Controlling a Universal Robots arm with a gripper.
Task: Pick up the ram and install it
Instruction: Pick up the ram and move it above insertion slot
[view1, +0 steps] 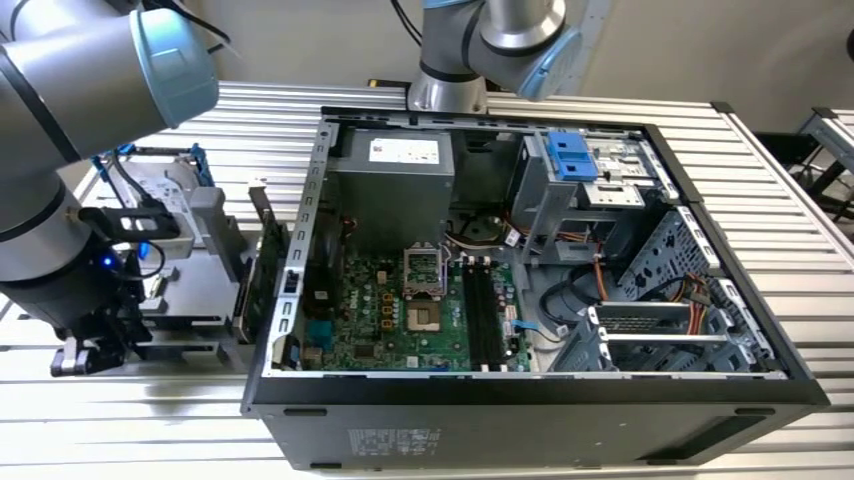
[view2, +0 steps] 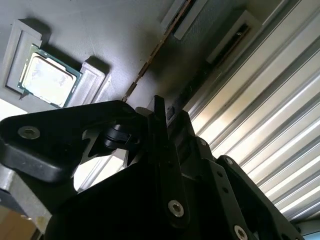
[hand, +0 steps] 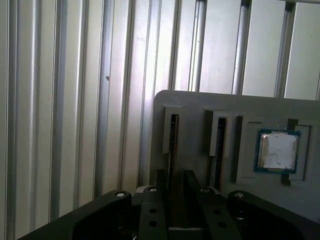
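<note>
- We are seeing the gripper hanging over the gray holder, fingers standing apart.
- The ram is sitting in a holder slot, at the exterior view's left of the computer case.

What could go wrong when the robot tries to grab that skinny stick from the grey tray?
The thin dark ram stick stands edge-on, sunk into the flat grey holder tray. The black gripper, close to it, might hit the tray instead of gripping the stick. A square silver processor chip lies close by and could get bumped.
</note>
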